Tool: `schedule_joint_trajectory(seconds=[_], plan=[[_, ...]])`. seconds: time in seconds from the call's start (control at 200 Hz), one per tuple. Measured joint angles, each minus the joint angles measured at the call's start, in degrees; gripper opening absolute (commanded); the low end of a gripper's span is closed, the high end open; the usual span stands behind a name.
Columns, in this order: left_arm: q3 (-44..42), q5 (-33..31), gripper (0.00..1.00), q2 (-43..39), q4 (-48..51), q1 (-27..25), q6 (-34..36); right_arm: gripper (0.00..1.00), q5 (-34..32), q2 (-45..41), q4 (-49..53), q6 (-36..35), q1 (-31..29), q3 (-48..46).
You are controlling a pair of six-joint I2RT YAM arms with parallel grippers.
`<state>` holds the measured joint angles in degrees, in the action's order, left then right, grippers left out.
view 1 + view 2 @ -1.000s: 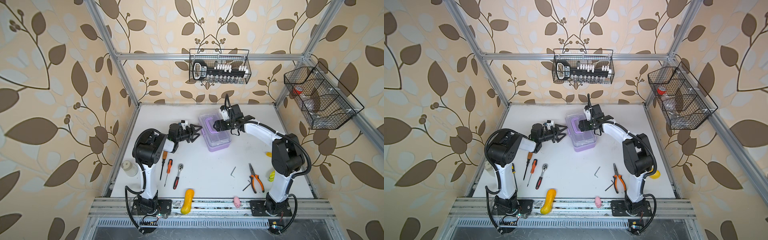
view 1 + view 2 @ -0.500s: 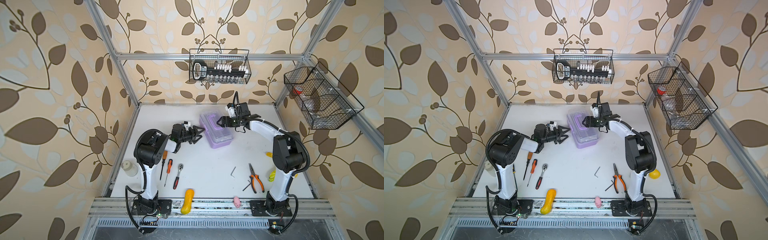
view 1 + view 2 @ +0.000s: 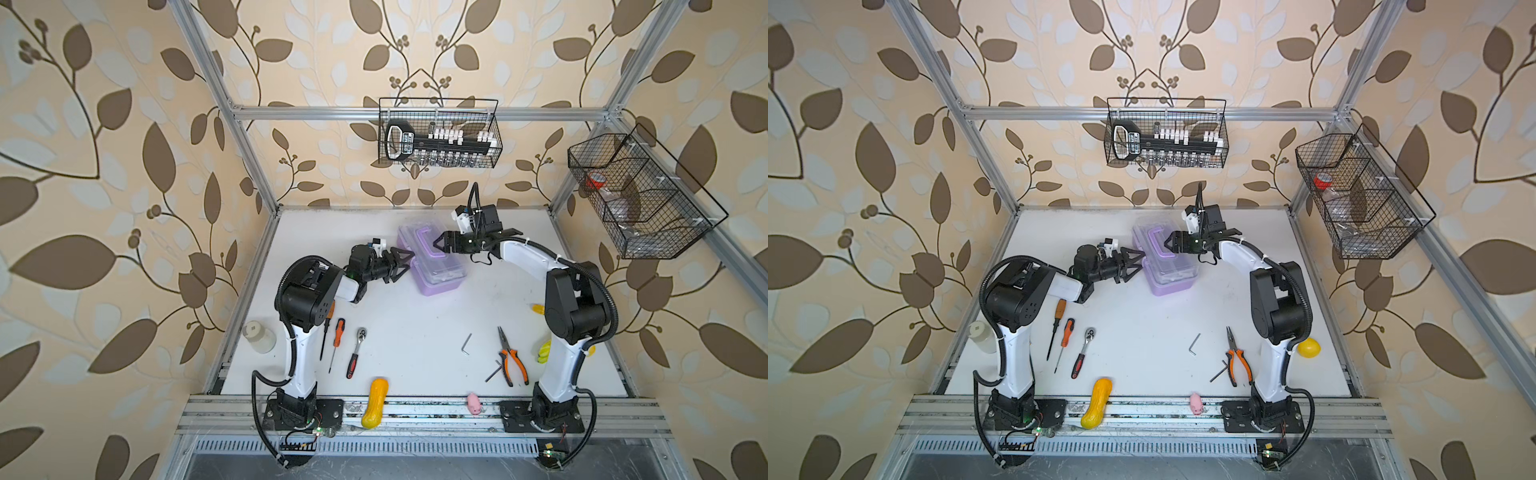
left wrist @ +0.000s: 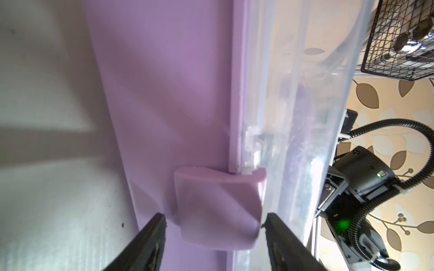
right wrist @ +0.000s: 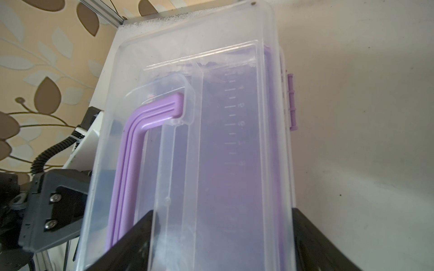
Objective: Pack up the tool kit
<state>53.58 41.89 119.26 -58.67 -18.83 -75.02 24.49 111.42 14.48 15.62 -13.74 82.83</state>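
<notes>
— While both arms lean in like that, where exactly is the tool kit (image 3: 440,270)?

— On the white table (image 3: 415,332), toward the back, sitting askew between the two grippers. It rests flat. Its clear lid (image 5: 234,140) is down, and the purple handle (image 5: 131,150) lies folded on top.

— What about the left gripper (image 4: 215,218)?

— It's low against the long lilac side that faces its own arm. Its fingers (image 4: 150,237) stand partly apart, with the lilac latch (image 4: 216,199) between the tips. One tip shows a sliver of gap beside the latch. The other is so close I can't tell whether it touches. It has no firm hold on anything that I can make out.

— And the right gripper (image 5: 222,211)?

— That one reaches in over the lid from the opposite side, with its jaws spread wide. One finger (image 5: 131,237) lies over the lid just beside the handle, and the other sits at the hinged edge of the box. Whether they press on the plastic, I can't tell.

— And the loose tools?

— They're lying on the table nearer the arm bases, well apart from the box: the pliers (image 3: 513,359), an orange screwdriver (image 3: 340,332) and the ratchet (image 3: 356,351).
</notes>
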Motion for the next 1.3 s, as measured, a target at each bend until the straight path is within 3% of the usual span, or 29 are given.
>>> schedule_joint_trajectory(seconds=[0.465, 0.665, 0.805, 0.96, 1.159, 1.299], plan=[[0.98, -0.98, 0.48, 0.37, -1.38, 0.00, -1.88, 0.82, 0.66, 0.22, -0.63, 0.81, 0.37, 0.00], [1.55, -1.16, 0.47, -0.59, 2.14, 0.00, 0.11, 0.82, 0.59, 0.22, -0.66, 0.85, 0.37, 0.00], [2.73, -2.51, 0.46, -4.07, 12.20, -0.33, 4.61, 0.82, 0.66, 0.22, -0.63, 0.83, 0.37, 0.00], [7.17, -5.33, 0.46, -8.79, 32.04, -0.57, 13.51, 0.83, 0.57, 0.22, -0.61, 0.74, 0.09, 0.00], [13.92, -10.10, 0.68, -12.11, 52.92, -1.14, 25.77, 0.84, 0.61, 0.20, -0.63, 0.83, -0.15, 0.00], [14.40, -12.90, 0.77, -14.43, 61.96, -1.14, 30.47, 0.86, 0.55, 0.09, -0.66, 0.85, -0.57, 0.00]])
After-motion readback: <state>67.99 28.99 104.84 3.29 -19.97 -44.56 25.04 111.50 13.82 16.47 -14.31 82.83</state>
